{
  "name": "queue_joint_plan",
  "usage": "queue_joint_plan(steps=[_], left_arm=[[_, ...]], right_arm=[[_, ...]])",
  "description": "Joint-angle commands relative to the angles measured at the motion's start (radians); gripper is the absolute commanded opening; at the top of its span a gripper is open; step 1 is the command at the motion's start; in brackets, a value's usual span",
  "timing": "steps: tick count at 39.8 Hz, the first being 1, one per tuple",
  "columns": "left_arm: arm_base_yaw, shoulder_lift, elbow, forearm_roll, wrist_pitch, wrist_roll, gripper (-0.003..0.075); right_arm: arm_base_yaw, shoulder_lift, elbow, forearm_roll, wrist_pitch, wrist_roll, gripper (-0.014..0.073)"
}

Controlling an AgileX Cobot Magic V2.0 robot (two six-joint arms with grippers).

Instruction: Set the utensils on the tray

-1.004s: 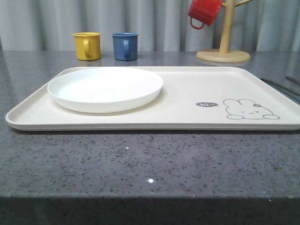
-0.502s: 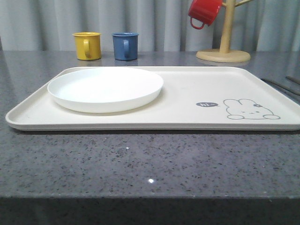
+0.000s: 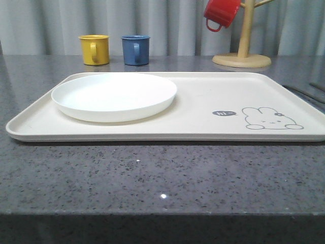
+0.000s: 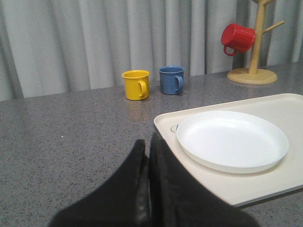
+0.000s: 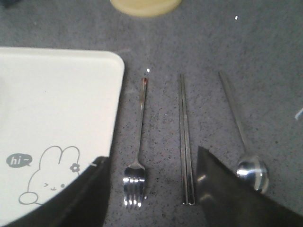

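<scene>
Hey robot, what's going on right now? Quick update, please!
Left pincer shut, empty. Right pincer open above fork and chopsticks. Fork, chopsticks, spoon on countertop beside tray. Nothing blocking.

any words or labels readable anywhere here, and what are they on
"hi~" in a small dark speech bubble printed on the tray, next to the rabbit drawing; the same bubble shows in the front view, too small to read there.
No text can be seen on the mugs, plate, fork, chopsticks or spoon.
</scene>
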Motion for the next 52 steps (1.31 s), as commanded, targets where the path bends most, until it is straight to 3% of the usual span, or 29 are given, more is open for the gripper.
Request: queue_joint_plan(steps=[1, 9, 20, 52], left_arm=[[0.002, -0.001, -0.023, -0.01, -0.091, -0.012, -0.0018], [0.002, -0.001, -0.023, -0.01, -0.091, -0.012, -0.0018], [0.002, -0.001, -0.023, -0.01, -0.091, -0.012, -0.0018], [0.002, -0.001, -0.023, -0.01, -0.091, -0.012, -0.0018]], right_arm=[[-0.007, 0.119, -0.127, -0.017, 0.034, -0.014, 0.0428], [-0.006, 0.345, -0.257, -0.017, 0.13, -0.014, 0.0428], [0.021, 0.507, -0.278, -0.016, 0.131, -0.014, 0.0379], [0.025, 0.657, -0.278, -0.007, 0.074, -0.014, 0.038]])
